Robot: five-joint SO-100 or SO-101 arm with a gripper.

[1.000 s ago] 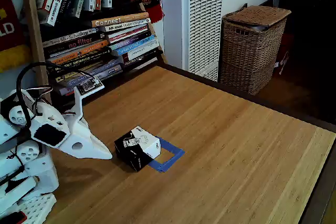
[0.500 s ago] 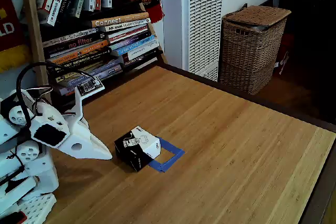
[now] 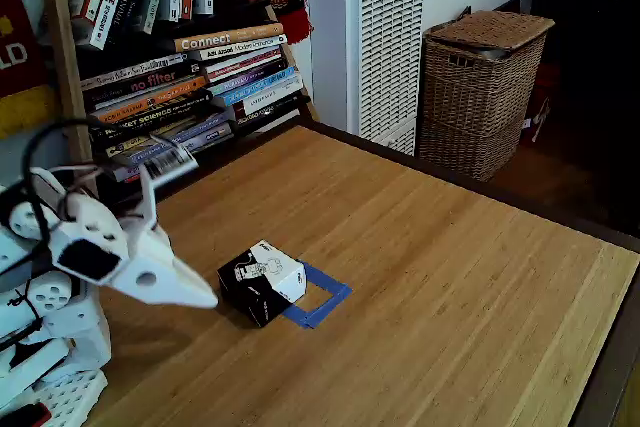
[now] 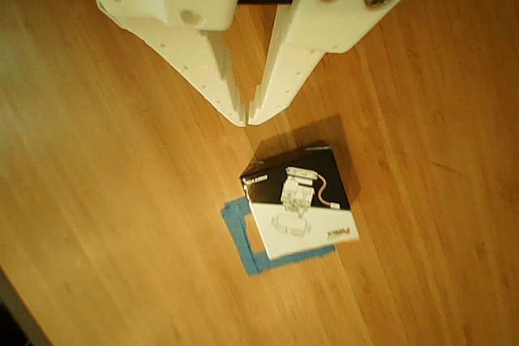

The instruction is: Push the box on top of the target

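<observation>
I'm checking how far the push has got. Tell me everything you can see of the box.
The box is a small cuboid, apparently cardboard, with black sides and a top face part black, part white, carrying a printed picture. It lies flat on the wooden table, partly covering the blue tape target, whose strips show along two sides. The gripper, fingertips nearly together, hovers beside it without touching.

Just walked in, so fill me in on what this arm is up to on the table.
A white robot arm is working to push the box onto the target, a blue tape square on the wooden table. The box only partly covers the square, with tape showing on two sides. The hand hovers just short of the box, fingertips nearly together, holding nothing and not touching it.
</observation>
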